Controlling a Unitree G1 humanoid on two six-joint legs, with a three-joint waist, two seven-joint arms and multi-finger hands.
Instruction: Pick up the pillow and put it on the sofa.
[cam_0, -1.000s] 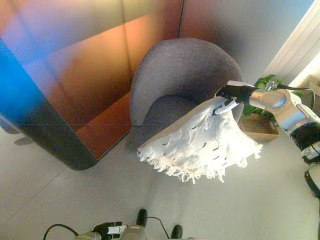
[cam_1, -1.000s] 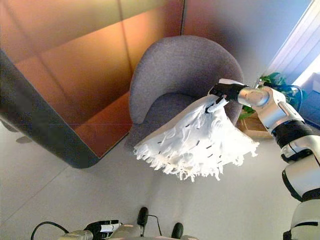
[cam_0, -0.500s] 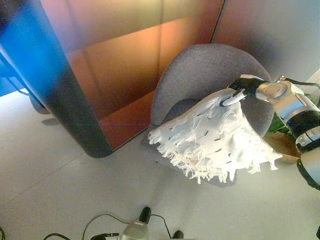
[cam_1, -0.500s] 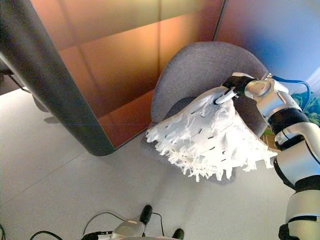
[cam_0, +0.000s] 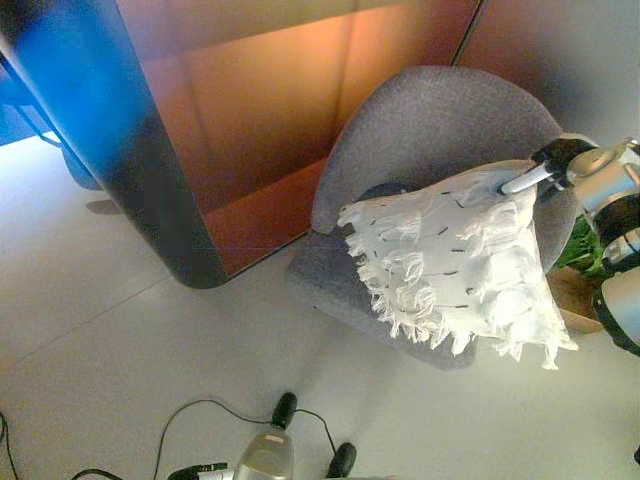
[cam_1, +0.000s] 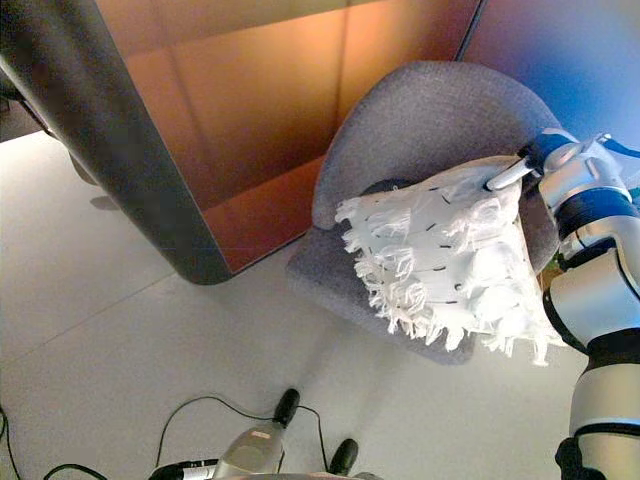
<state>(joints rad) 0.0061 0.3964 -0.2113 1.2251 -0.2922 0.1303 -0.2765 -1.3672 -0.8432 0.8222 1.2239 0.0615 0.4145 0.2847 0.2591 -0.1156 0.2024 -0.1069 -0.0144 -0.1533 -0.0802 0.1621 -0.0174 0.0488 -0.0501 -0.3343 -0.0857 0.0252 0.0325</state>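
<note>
My right hand has its fingers pinching the pillow by its top corner, so it hangs clear over the sofa seat for release. Left hand is partly in view.

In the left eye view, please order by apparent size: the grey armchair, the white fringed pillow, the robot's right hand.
1. Grey upholstered armchair, partly hidden by the pillow.
2. White fringed pillow, though it hangs nearer the camera, which enlarges it.
3. Right hand, clearly smallest; only part shows at the pillow's top corner.
</note>
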